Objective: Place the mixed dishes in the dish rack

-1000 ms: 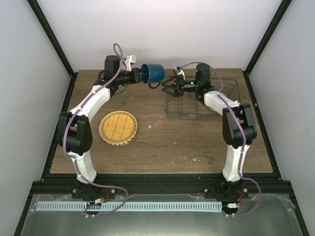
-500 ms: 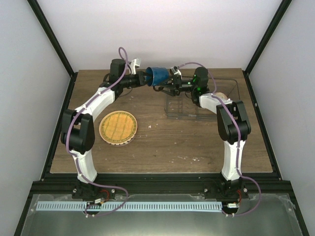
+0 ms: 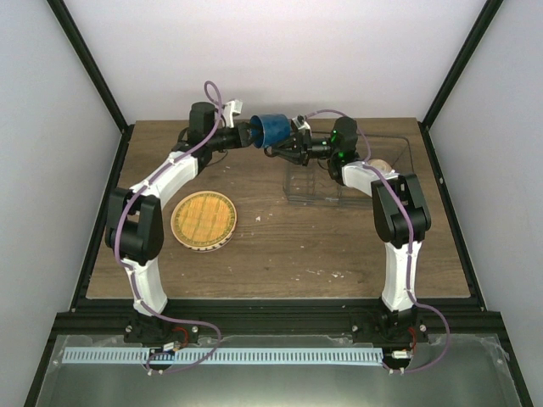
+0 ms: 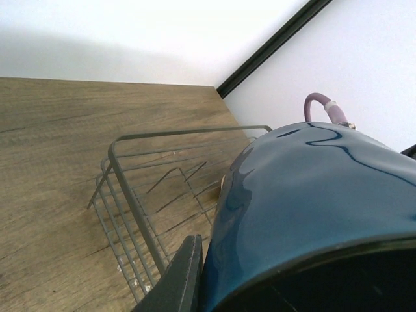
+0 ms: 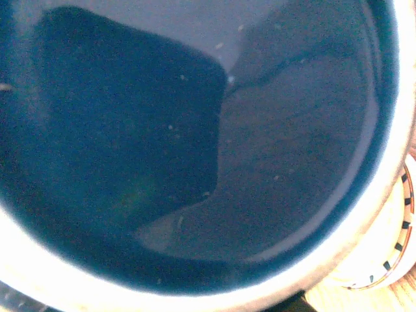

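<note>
Left fingers (image 4: 177, 281) clamp the dark blue mug (image 3: 273, 129), which is on its side in the air, just off the left end of the dish rack (image 3: 348, 180). Right fingers (image 3: 288, 149) are at the mug's other end, closed on it. Small cream bowl (image 3: 382, 164) sits inside the rack. Yellow-orange grid-patterned plate (image 3: 204, 220) lies flat on the surface (image 3: 288, 250), well apart from the rack.

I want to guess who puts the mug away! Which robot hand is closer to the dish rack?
Right. The right hand is at the dish rack's far left corner, beside the mug. The left hand holds the mug farther left, away from the rack.
</note>
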`<control>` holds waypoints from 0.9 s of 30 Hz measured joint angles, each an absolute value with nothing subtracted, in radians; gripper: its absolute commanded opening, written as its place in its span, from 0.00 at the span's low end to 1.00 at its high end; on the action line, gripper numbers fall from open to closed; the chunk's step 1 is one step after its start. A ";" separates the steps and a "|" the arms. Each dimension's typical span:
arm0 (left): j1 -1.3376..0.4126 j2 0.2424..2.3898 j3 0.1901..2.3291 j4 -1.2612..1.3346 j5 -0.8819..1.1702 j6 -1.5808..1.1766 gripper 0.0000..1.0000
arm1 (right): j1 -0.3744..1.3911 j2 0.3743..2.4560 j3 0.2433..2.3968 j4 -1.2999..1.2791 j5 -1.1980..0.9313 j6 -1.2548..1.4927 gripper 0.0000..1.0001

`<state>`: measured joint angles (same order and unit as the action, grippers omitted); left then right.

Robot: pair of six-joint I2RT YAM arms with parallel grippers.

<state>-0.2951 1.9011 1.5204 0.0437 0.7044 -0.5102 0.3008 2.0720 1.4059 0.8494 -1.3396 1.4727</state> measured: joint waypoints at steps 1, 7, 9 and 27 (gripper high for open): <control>-0.295 1.901 1.515 0.047 0.704 -0.509 0.12 | 0.300 2.072 1.406 0.839 -1.340 1.465 0.05; -0.297 1.901 1.472 0.023 0.707 -0.513 0.34 | 0.300 2.072 1.412 0.740 -1.355 1.338 0.02; -0.296 1.899 1.451 0.017 0.710 -0.509 0.35 | 0.296 2.072 1.412 0.699 -1.351 1.301 0.01; -0.223 1.836 1.363 -0.087 0.665 -0.410 0.96 | 0.196 2.008 1.526 0.077 -1.210 0.844 0.01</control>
